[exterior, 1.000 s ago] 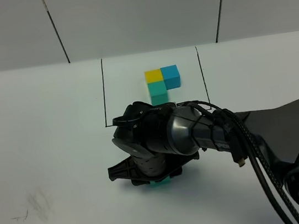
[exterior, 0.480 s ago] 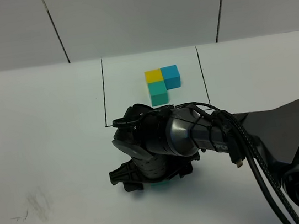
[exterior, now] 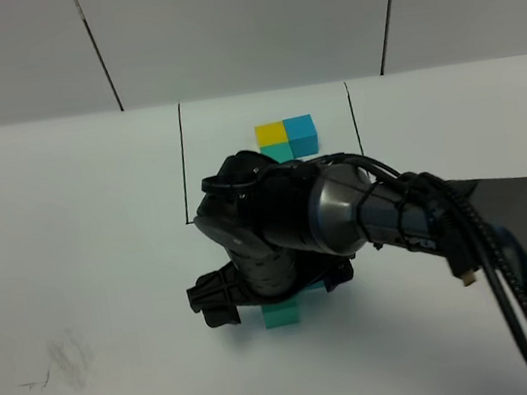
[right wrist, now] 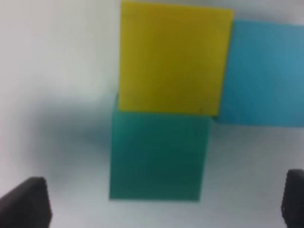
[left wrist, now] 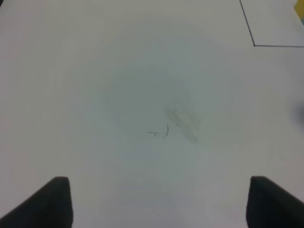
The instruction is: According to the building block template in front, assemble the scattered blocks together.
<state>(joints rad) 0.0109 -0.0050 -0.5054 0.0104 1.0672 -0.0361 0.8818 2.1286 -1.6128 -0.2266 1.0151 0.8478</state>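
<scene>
The template (exterior: 286, 135), a yellow, blue and teal L inside the thin black frame (exterior: 183, 160), lies at the back; my right arm hides part of its teal cube. My right gripper (exterior: 275, 294) points down over the assembled blocks. In the exterior view only the teal cube (exterior: 282, 314) and a sliver of the blue cube show beneath it. The right wrist view shows the yellow cube (right wrist: 173, 57), the blue cube (right wrist: 263, 71) and the teal cube (right wrist: 159, 154) touching in an L. The right gripper (right wrist: 159, 206) is open above them and holds nothing. My left gripper (left wrist: 161, 202) is open over bare table.
Faint pencil smudges mark the white table at the left (exterior: 66, 361) and show in the left wrist view (left wrist: 183, 121). A corner of the black frame (left wrist: 254, 45) shows there too. Thick black cables (exterior: 488, 254) run along the right arm.
My right arm has risen and shifted slightly toward the back. The teal cube under it is now more exposed, and the arm now covers part of the template's teal cube.
</scene>
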